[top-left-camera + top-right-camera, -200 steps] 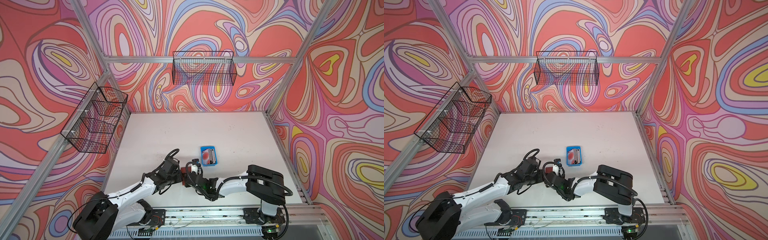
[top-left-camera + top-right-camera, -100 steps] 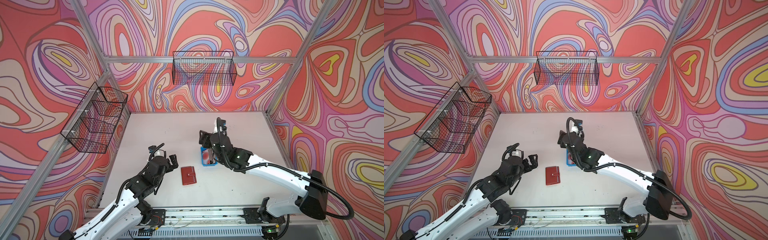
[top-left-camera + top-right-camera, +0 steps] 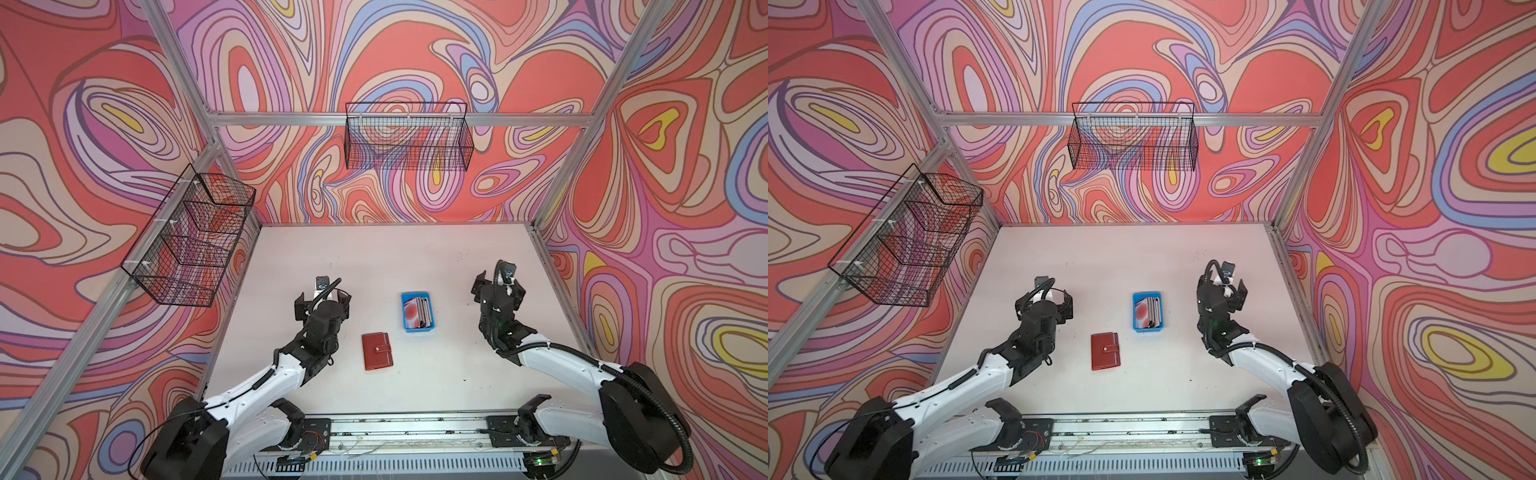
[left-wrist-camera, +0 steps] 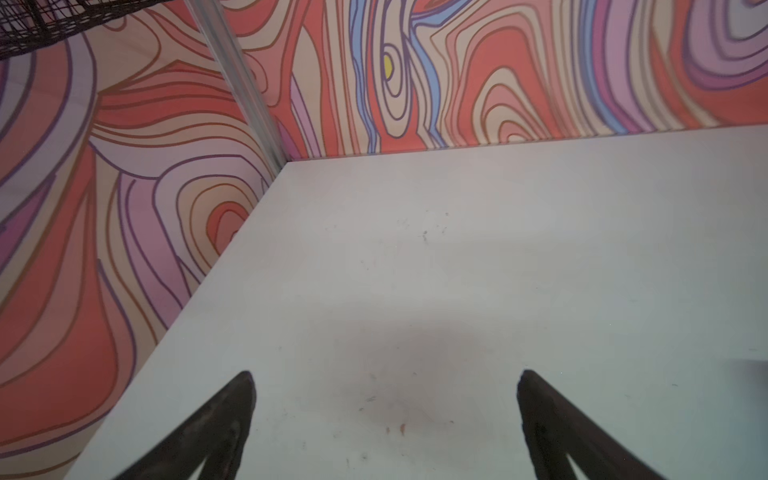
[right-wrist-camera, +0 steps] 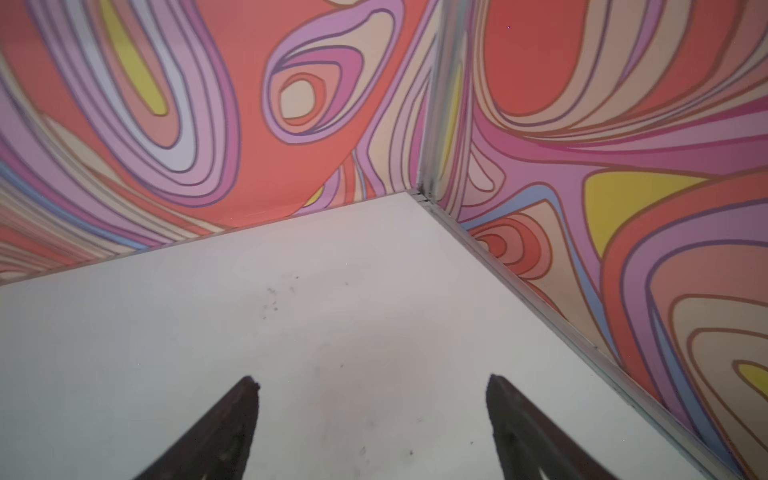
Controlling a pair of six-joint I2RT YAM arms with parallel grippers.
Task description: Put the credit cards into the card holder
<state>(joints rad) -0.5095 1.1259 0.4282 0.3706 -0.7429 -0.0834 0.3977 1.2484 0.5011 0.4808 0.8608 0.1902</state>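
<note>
Beside blue tray [image 3: 419, 328] of credit cards [image 3: 417, 311]: red card holder [image 3: 377, 351], closed.

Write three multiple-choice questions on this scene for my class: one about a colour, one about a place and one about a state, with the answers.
1. What colour is the card holder? A green; B red; C black.
2. Where are the credit cards? A inside the card holder; B on top of the card holder; C in the blue tray.
3. The card holder is: A lying closed; B lying open; C standing on edge.
Answers: 1 B, its cover is red in both top views. 2 C, the stack sits within the tray's rim. 3 A, its strap crosses the shut cover.
</note>
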